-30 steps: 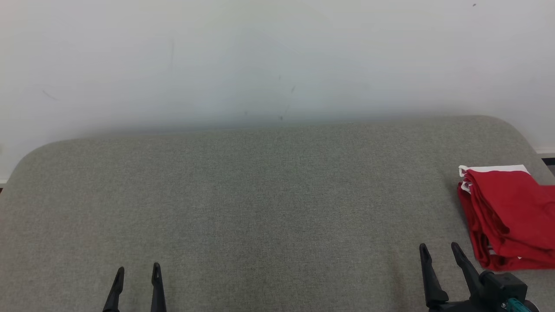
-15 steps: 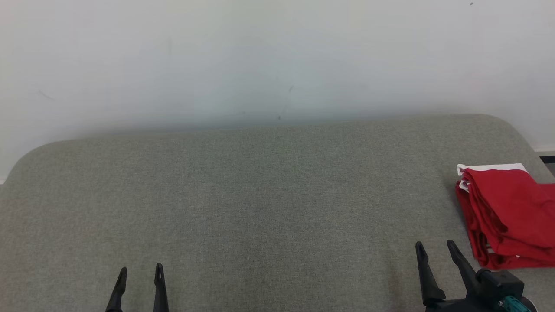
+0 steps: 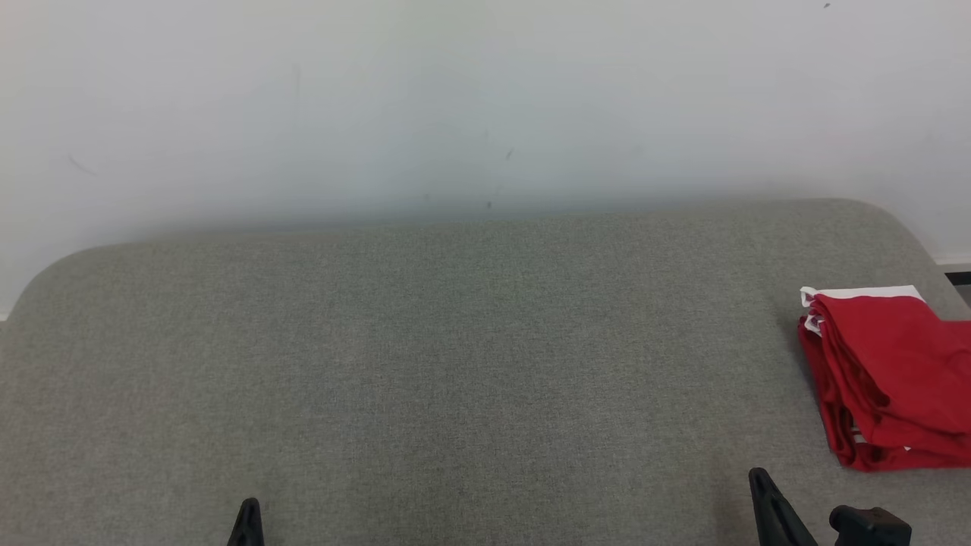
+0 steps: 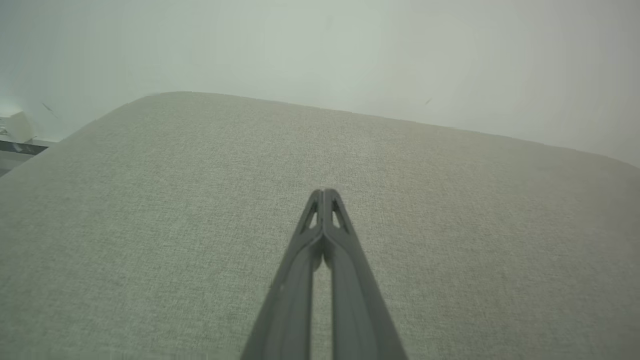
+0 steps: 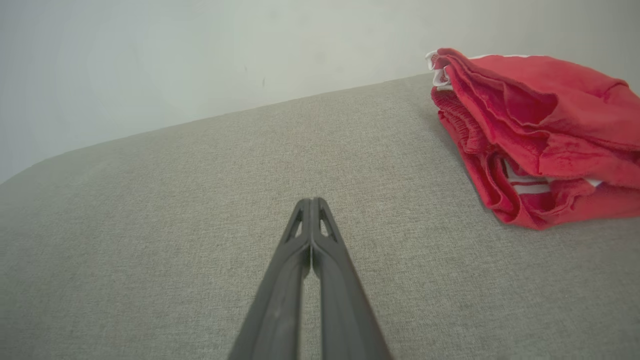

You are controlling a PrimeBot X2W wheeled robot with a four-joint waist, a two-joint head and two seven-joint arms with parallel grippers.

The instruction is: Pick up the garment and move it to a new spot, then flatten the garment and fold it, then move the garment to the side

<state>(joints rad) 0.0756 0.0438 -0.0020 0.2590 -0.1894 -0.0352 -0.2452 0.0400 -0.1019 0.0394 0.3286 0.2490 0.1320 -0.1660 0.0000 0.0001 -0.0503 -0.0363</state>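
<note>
Folded red cloth garment with white trim [image 3: 887, 371] lies at the right edge of the grey fabric table [image 3: 455, 341]. My left tool [image 4: 324, 194] and right tool [image 5: 311, 201] are both closed, empty, apart from it. Placing looks done; I should draw back without brushing the folds.

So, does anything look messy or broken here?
Nothing really stands out. The red garment sits folded near the right edge of the grey surface, its layers slightly uneven. The left claw and the right claw are shut and hold nothing.
</note>
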